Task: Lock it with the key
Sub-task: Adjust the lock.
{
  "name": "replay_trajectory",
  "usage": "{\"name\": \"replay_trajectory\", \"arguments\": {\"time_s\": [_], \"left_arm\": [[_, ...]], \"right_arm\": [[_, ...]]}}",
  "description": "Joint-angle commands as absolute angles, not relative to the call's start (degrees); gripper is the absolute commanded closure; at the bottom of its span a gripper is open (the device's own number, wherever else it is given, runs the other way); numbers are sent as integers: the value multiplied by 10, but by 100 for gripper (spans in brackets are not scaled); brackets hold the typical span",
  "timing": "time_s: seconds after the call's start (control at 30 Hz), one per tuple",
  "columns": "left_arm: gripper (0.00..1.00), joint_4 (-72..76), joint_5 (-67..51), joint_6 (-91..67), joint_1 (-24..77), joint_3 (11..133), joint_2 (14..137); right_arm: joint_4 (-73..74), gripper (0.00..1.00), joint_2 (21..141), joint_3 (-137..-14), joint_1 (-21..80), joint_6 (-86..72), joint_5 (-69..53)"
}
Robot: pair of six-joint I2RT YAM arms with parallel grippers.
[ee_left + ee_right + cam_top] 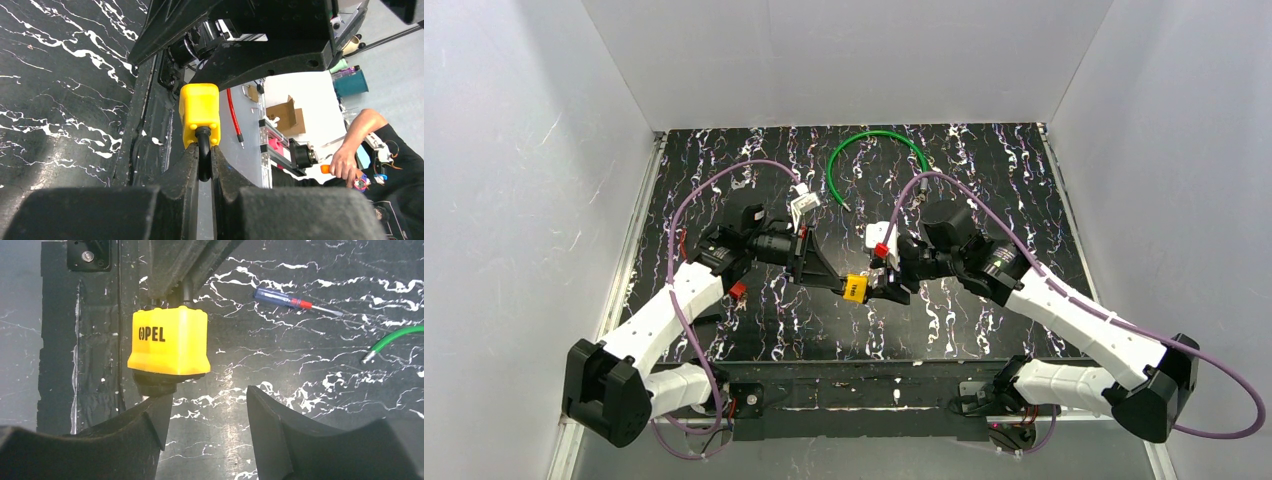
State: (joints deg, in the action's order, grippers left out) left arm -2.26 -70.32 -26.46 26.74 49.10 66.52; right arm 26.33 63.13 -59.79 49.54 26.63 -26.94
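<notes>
**Padlock gripped by its shackle, free gripper at its underside**

The small yellow block padlock (855, 288) is held between the two arms, over the black marbled worktop (984, 200). The left gripper (203, 152) is clamped on the padlock's dark shackle. The right gripper (207, 395) has its jaws apart just under the padlock's base, one finger against a dark round stub there. I cannot make out the tiny silvery key. The step looks like presenting the keyway. Next, the key must be seated and turned while the padlock is held steady.
</notes>
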Motion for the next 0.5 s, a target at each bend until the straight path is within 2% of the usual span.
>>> {"name": "replay_trajectory", "arguments": {"time_s": [0.0, 0.47], "left_arm": [[100, -22, -705, -252, 286, 481, 639], [100, -3, -706, -278, 285, 465, 624]], "right_arm": [[163, 36, 635, -595, 492, 232, -271], [158, 36, 626, -575, 474, 210, -273]]}}
